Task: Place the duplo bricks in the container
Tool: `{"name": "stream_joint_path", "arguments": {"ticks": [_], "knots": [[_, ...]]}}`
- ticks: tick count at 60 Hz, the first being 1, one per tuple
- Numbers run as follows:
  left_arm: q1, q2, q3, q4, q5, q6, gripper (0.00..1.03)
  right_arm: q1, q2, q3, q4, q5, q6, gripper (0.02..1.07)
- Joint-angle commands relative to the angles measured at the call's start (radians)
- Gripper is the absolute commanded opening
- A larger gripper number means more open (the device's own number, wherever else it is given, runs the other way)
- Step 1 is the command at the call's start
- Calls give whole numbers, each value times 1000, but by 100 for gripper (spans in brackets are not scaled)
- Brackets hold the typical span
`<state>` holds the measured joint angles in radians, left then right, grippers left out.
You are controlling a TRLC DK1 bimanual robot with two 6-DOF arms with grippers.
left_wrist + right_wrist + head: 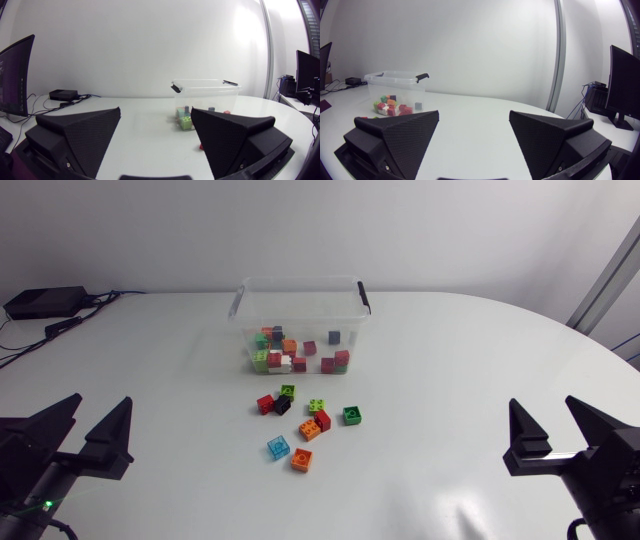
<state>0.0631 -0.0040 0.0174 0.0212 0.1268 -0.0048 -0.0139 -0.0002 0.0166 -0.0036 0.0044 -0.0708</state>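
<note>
While both arms are parked at the near edge of the white table (480, 360), the left gripper (100, 408) and the right gripper (543, 408) are seen with their black wedge fingers spread wide, well apart from every brick. Further in, near the middle, loose duplo bricks (305, 427) are scattered on the tabletop: red, black, green, orange and one light blue brick (279, 447). Just behind them a clear container (300, 280) with black handles is set upright, its floor covered by stored bricks (298, 358) of mixed colours. Any print on them is too small to be read. At the far left, a black box (40, 302) with cables is placed.
</note>
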Motion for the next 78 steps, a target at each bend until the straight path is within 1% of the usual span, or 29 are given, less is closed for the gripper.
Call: {"name": "stream_joint_path", "arguments": {"ticks": [1,17,23,28,34,41,46,51,56,61,63,69,74,78], "knots": [[-5,-8,-22,14,8,-26,98,2,-6,-18,-1,-1,16,103],[-5,-10,-10,19,8,-32,98,-4,-6,-12,8,3,16,103],[1,-5,36,0,10,-26,98,2,-4,8,4,0,14,103],[-9,15,84,-27,10,-23,97,8,-3,36,1,-4,14,103],[-34,122,162,-37,16,-21,97,17,40,89,1,-23,14,103],[-88,282,253,-40,16,-18,97,28,161,151,24,-23,12,103],[-103,366,303,-43,16,-18,97,28,269,200,36,-30,14,103],[-123,490,375,-60,16,-17,93,28,371,252,36,-47,12,103],[-163,590,434,-102,13,8,91,29,490,313,22,-69,12,102],[-194,704,504,-176,13,60,91,31,594,362,11,-87,12,102],[-206,746,526,-188,11,63,91,31,635,381,1,-93,12,102],[-243,851,578,-241,11,92,91,52,813,470,-82,-104,12,102],[-299,949,630,-293,8,146,91,63,921,530,-134,-116,3,102],[-327,1015,662,-306,8,167,91,71,983,565,-165,-165,-29,102]]}}
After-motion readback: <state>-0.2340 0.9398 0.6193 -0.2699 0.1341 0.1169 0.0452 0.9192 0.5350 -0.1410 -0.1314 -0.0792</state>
